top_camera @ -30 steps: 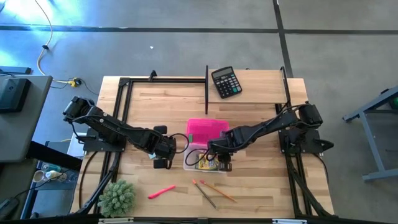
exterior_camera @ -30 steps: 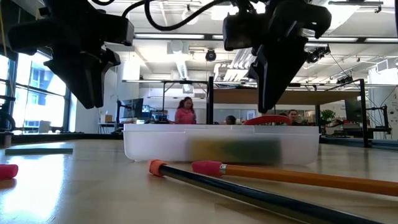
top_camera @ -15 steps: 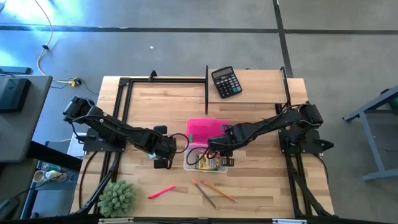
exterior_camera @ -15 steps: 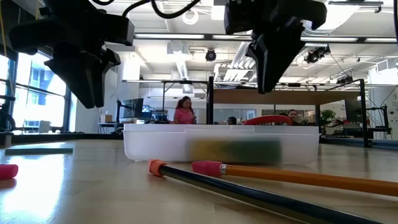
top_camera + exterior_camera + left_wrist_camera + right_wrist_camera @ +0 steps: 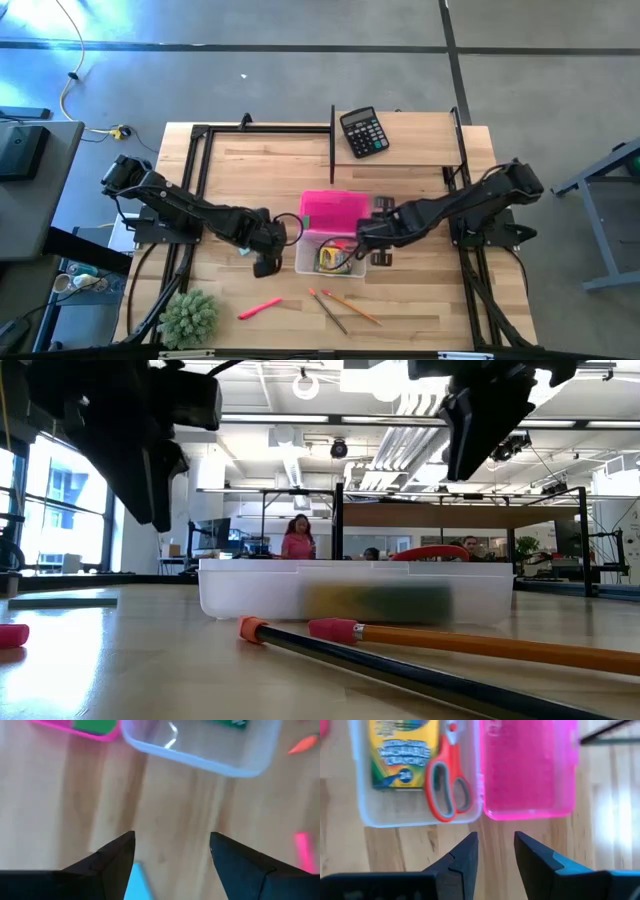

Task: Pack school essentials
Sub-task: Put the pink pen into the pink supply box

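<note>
A clear box [image 5: 330, 257] with its pink lid [image 5: 333, 209] swung open holds the yellow-green crayon box [image 5: 402, 755] and the red-handled scissors [image 5: 447, 785], whose handles stick up above its rim. My right gripper [image 5: 495, 842] is open and hovers just right of the box [image 5: 376, 250]. My left gripper [image 5: 172, 845] is open and hovers over bare wood left of the box [image 5: 262, 264], with the light-blue sticky-note pad [image 5: 134, 879] under one finger. The red-pink pen [image 5: 260, 308] and two pencils [image 5: 340, 305] lie on the table near its front edge. A green patch [image 5: 92, 725] shows at the lid's edge.
The black calculator [image 5: 363, 131] sits at the far edge and the spiky green plant ball [image 5: 190, 318] at the near left corner. A black frame [image 5: 332, 130] stands along the table's far part. People show in the room beyond [image 5: 297, 538].
My right gripper has risen from over the box and moved toward the table's right edge, so it now hangs beside the box instead of above it. The scissors and crayon box have stayed in the box.
</note>
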Robot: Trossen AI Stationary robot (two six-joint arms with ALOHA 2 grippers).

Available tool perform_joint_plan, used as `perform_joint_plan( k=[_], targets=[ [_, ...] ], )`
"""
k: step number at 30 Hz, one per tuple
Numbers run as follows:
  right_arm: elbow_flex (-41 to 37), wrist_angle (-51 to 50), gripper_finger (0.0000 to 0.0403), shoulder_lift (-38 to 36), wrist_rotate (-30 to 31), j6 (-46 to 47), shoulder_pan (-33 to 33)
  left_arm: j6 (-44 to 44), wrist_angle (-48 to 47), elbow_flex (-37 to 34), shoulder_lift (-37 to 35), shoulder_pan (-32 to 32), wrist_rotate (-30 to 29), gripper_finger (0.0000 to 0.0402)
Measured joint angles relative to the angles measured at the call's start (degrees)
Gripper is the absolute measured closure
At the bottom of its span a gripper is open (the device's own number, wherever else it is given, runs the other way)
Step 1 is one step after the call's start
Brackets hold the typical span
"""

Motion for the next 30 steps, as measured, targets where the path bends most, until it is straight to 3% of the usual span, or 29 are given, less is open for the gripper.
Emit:
perform_joint_plan(
  k=[4, 12, 21, 30],
  targets=[
    [-4.4, 1.2, 0.0284, -3.4, 1.5, 5.1, 0.6, -3.5, 2.6, 0.0, 0.0, -2.8, 3.4, 0.0158],
    [-10.3, 5.5, 0.0284, -7.3, 1.6, 12.0, 1.0, -16.5, 5.5, 0.0, 0.0, -11.2, 3.7, 0.0170],
    [-10.9, 7.1, 0.0284, -7.5, 1.7, 12.3, 1.0, -31.1, 8.2, 0.1, 1.5, -21.1, 3.4, 0.0181],
    [-10.9, 8.6, 0.0284, -7.5, 1.7, 11.9, 1.0, -37.3, 10.1, 0.0, 7.6, -26.2, 3.9, 0.0183]
  ],
)
